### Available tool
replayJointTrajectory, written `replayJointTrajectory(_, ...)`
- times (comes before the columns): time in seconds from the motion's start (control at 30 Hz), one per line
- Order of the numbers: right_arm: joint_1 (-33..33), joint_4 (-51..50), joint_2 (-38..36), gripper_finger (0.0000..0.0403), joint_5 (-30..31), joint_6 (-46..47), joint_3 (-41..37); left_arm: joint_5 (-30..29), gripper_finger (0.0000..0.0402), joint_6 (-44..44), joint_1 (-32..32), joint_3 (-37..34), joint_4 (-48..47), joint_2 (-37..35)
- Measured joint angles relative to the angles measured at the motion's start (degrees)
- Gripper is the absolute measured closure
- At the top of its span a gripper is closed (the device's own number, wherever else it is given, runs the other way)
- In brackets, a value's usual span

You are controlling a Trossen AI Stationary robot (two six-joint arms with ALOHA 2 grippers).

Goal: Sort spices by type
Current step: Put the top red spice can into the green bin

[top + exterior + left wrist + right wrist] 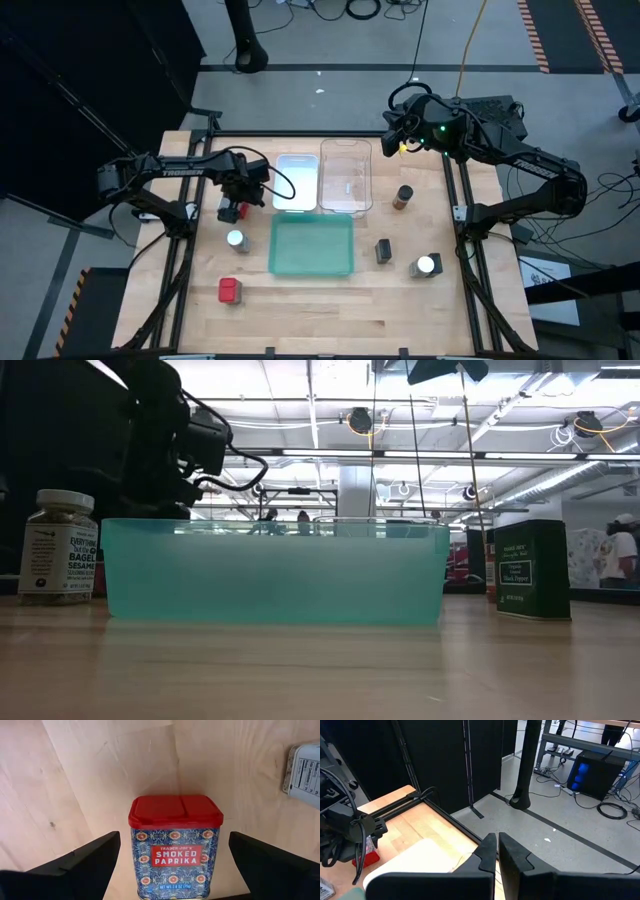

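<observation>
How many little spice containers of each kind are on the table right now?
Red-lidded tins: 2
White-lidded jars: 2
Dark grey tin: 1
Brown jar: 1
Total: 6

Paprika tin (175,847) between left hand (175,865) fingers, beside tray (296,182).

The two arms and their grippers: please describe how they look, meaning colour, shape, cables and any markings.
Both arms are dark, jointed and slim. The left gripper has two broad, wedge-shaped black fingers. The right gripper has two narrow, angular black fingers. Black cables loop beside the left wrist, and a small green light glows on the right arm.
</observation>
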Motion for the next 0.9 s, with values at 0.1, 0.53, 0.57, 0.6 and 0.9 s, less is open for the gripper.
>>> replayJointTrajectory(0.1, 0.0, 0.0, 0.0, 0.0403, 0.0, 0.0, 0.0, 0.0, 0.0025, 0.0, 0.0, 0.0, 0.0, 0.0)
replayJointTrajectory(0.53, 0.0, 0.0, 0.0, 0.0403, 0.0, -0.2, 0.0, 0.0, 0.0025, -0.1, 0.0, -6.4, 5.0, 0.0)
replayJointTrajectory(0.57, 0.0, 0.0, 0.0, 0.0403, 0.0, -0.2, 0.0, 0.0, 0.0025, -0.1, 0.0, -6.8, 5.9, 0.0)
replayJointTrajectory(0.6, 0.0, 0.0, 0.0, 0.0403, 0.0, -0.2, 0.0, 0.0, 0.0025, -0.1, 0.0, -7.2, 6.6, 0.0)
replayJointTrajectory(0.9, 0.0, 0.0, 0.0, 0.0403, 0.0, 0.0, 0.0, -3.9, 0.0087, -0.2, 0.0, -8.1, 7.4, 0.0)
